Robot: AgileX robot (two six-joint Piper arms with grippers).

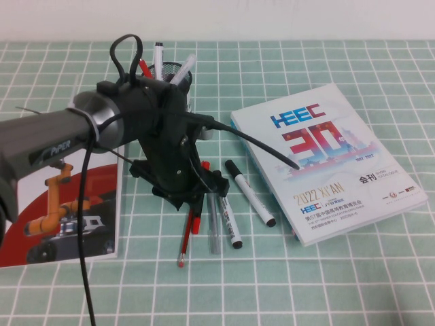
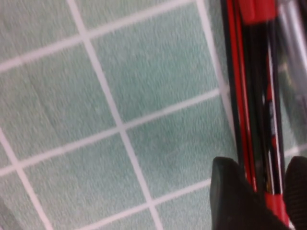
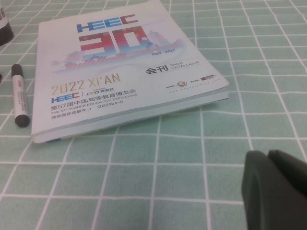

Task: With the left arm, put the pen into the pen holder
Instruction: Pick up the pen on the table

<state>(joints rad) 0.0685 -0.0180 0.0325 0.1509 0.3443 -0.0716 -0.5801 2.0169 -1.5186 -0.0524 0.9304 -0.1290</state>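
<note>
The pen (image 1: 184, 246), a thin red stick, lies on the green checked cloth among other pens, its upper part under my left gripper (image 1: 192, 202). In the left wrist view the gripper (image 2: 269, 191) has its two black fingers loosely on either side of red shafts; the thin pen (image 2: 240, 110) runs beside a thicker red-and-black pen (image 2: 268, 96). The pens still rest on the cloth. The pen holder (image 1: 180, 73), black mesh with markers in it, stands behind the left arm, mostly hidden. My right gripper (image 3: 267, 155) is shut and empty above the cloth.
A white HEEC catalogue (image 1: 326, 156) lies at the right, also in the right wrist view (image 3: 120, 72). A red brochure (image 1: 61, 217) lies at the left. A white marker (image 1: 250, 192), another marker (image 1: 229, 224) and a clear pen (image 1: 213, 227) lie beside the pen.
</note>
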